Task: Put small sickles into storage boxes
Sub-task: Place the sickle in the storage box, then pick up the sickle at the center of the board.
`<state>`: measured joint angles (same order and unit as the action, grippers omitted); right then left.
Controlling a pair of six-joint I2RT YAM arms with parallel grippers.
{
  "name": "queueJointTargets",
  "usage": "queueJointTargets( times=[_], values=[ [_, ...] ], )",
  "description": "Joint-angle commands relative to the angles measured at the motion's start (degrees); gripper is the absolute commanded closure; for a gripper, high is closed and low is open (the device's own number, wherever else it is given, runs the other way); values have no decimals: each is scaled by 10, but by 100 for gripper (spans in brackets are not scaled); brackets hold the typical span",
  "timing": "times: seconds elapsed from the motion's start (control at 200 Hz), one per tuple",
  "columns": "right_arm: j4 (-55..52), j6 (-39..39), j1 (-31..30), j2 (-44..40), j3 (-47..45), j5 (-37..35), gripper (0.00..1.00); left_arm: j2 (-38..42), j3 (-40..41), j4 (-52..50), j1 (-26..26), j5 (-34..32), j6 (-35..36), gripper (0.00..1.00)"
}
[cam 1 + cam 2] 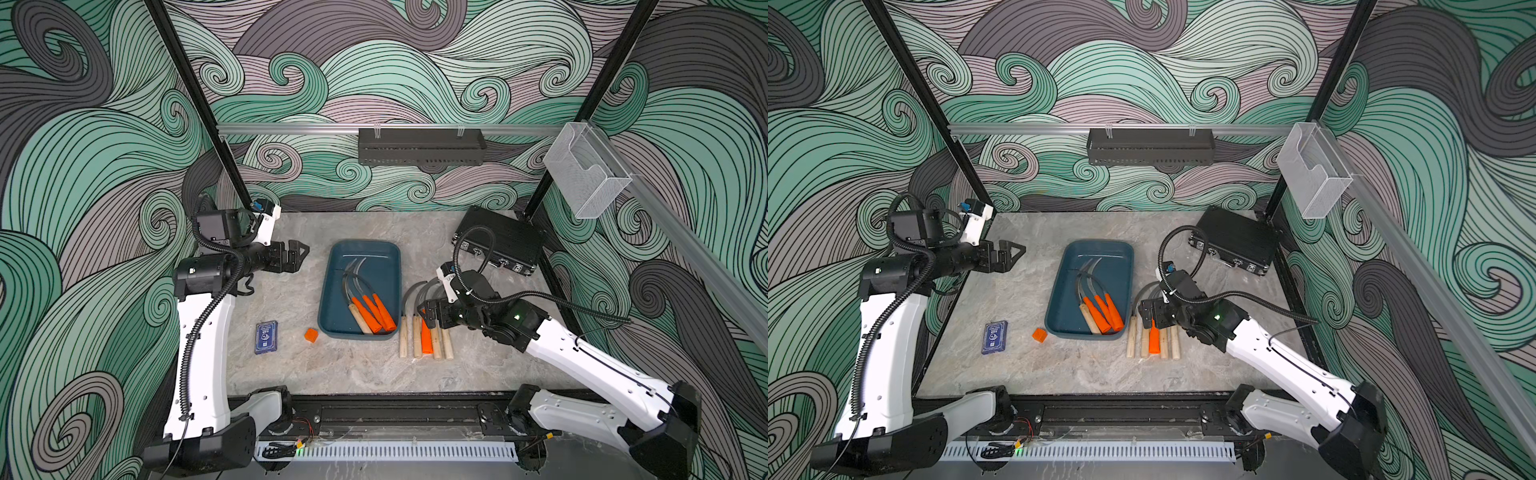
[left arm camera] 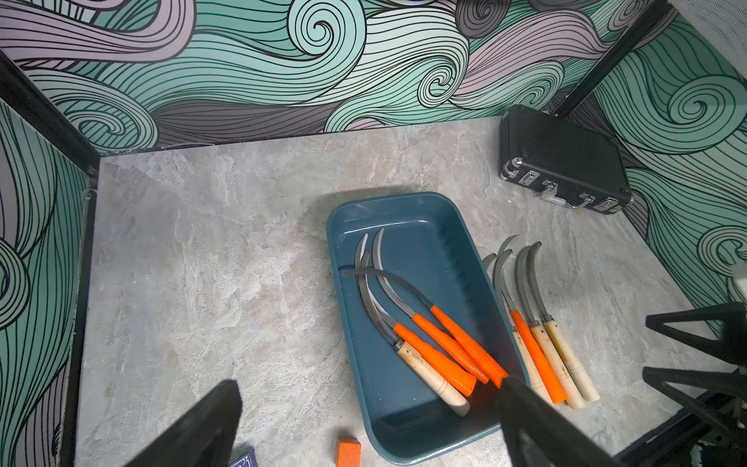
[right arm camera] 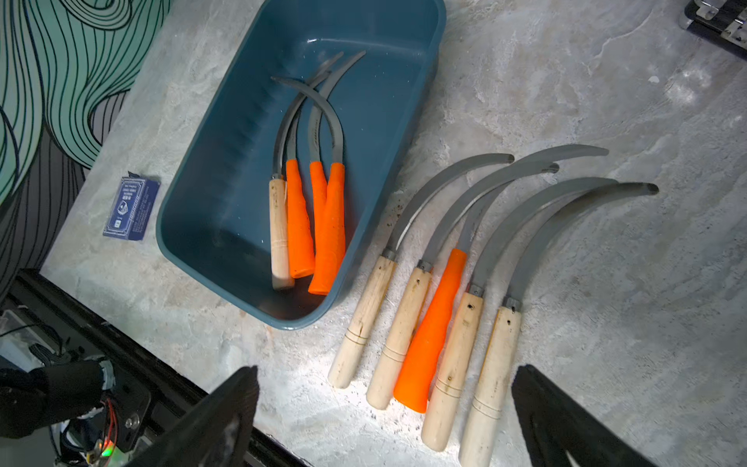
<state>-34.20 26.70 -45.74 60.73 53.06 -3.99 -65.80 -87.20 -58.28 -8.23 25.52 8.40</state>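
Observation:
The dark teal storage box (image 1: 365, 249) (image 3: 226, 202) lies mid-table and holds several small sickles (image 1: 372, 311) (image 3: 299, 218), three with orange handles and one with a wooden handle. Just right of the box, several more sickles (image 1: 426, 340) lie side by side on the table: wooden-handled ones around one orange-handled sickle (image 3: 432, 331). My right gripper (image 1: 430, 318) (image 3: 386, 374) hangs open over those handles, holding nothing. Left of the box, my left gripper (image 1: 297, 253) (image 2: 370, 386) is raised and open, also with nothing in it.
A small orange cube (image 1: 311, 335) and a blue card box (image 1: 266, 337) lie left of the storage box. A black latch case (image 1: 500, 245) sits at the back right. A mesh bin (image 1: 586, 174) and a black rack (image 1: 420, 146) hang on the walls.

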Motion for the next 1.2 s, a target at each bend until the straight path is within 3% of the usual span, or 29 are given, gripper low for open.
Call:
queueJointTargets(
  times=[0.0,0.07,0.18,0.365,0.56,0.816,1.096,1.196],
  values=[
    [-15,27,0,-45,0,-19,1,13,2,-15,-3,15,-2,1],
    [0,54,9,-78,-16,-22,1,20,4,-18,-3,16,-2,1],
    [57,53,30,-119,-55,42,1,28,1,-26,-3,17,-2,2],
    [5,77,43,-73,-20,78,1,48,8,-29,-3,20,-1,1],
    [50,45,44,-95,-35,139,1,44,0,-47,-3,21,7,1],
    [43,38,52,-76,-34,149,2,56,4,-40,-3,15,18,1],
    [-51,26,57,11,10,157,19,36,7,-43,-3,34,8,2],
    [-93,32,58,20,13,109,20,30,3,-54,-3,34,18,1]
  ],
)
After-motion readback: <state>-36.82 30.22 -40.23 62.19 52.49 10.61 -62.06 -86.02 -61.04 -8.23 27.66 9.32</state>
